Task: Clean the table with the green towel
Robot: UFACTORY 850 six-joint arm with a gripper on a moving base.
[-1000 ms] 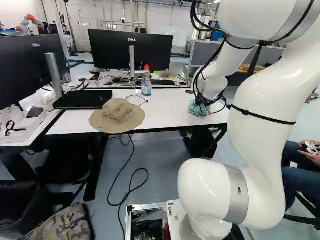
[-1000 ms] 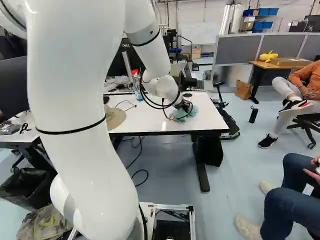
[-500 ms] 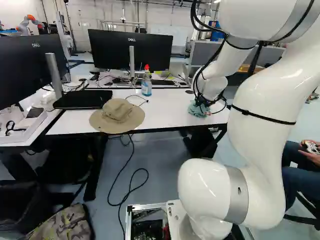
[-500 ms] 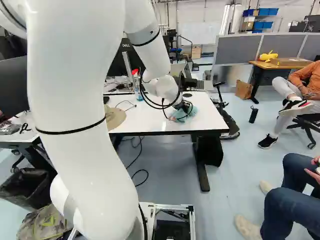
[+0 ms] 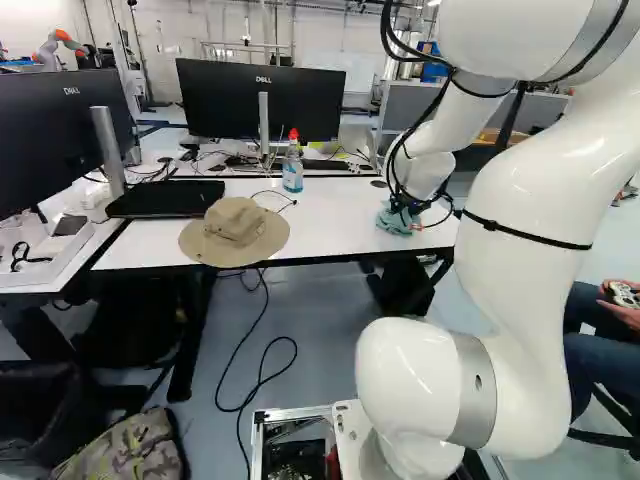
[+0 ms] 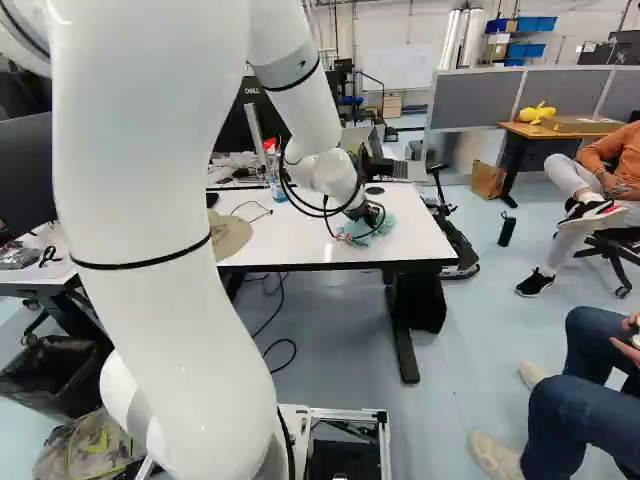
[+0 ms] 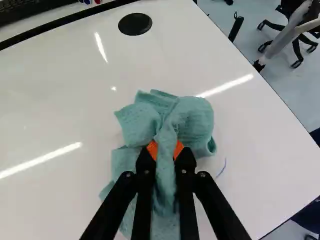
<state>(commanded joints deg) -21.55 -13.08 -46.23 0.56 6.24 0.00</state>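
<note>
Proceeding left to right across the left base view, we observed a tan brimmed hat (image 5: 235,230), a spray bottle with a red top (image 5: 293,172) and the green towel (image 5: 398,222), all on the table (image 5: 335,200). The towel lay near the table's right end. In the wrist view we noted its blue-green cloth, crumpled, with rounded folds ahead of the jaws and looser layers beneath them. The jaws stood slightly apart, their orange pads (image 7: 152,149) pinching a bunched ridge of towel from two sides. Beside the towel, we recorded a short blue mark (image 7: 222,168).
</note>
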